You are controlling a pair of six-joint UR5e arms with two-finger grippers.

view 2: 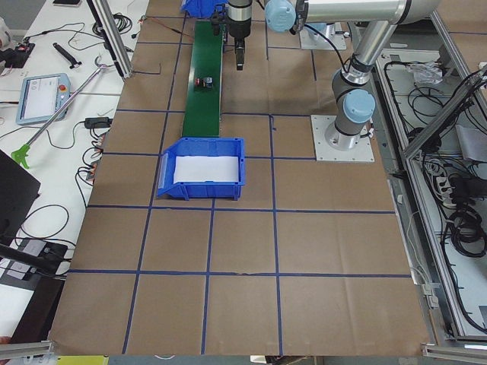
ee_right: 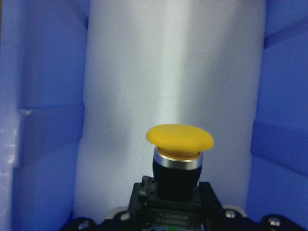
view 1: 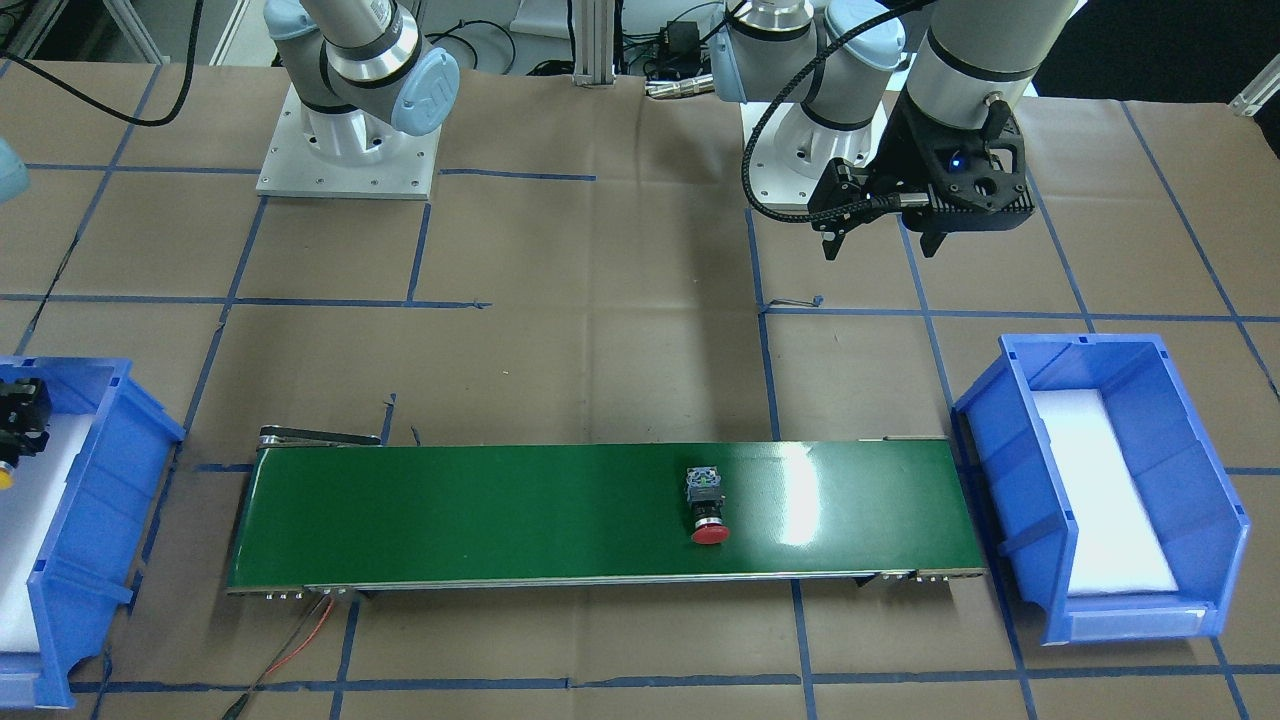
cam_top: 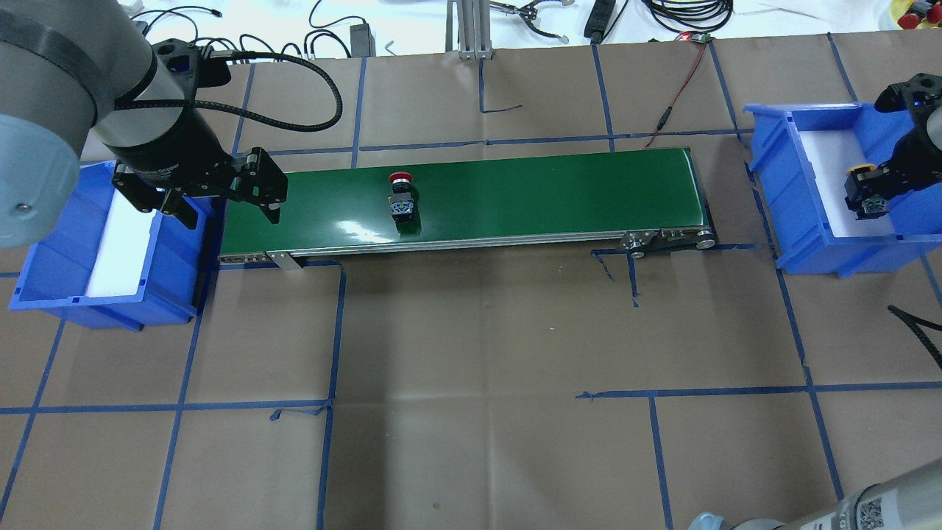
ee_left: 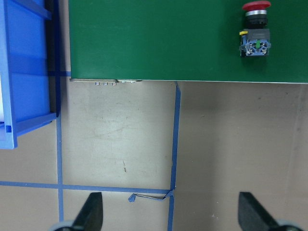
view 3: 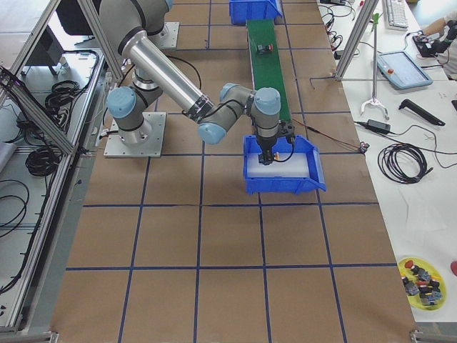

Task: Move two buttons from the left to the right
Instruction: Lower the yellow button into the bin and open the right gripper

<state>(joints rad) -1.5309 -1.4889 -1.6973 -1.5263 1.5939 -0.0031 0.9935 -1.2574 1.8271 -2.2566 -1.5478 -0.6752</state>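
The red-capped button (cam_top: 401, 199) lies on its side on the green conveyor belt (cam_top: 515, 191), toward the belt's left part; it also shows in the front view (view 1: 708, 510) and in the left wrist view (ee_left: 255, 29). My left gripper (cam_top: 230, 218) is open and empty, above the table by the belt's left end, with its fingers (ee_left: 94, 214) spread wide. My right gripper (cam_top: 872, 202) is shut on the yellow-capped button (ee_right: 179, 142) and holds it over the white foam inside the right blue bin (cam_top: 809, 250).
The left blue bin (cam_top: 44, 272) with a white foam liner stands by the belt's left end, with nothing on the foam that shows. Blue tape lines cross the brown paper table. Cables lie along the far edge.
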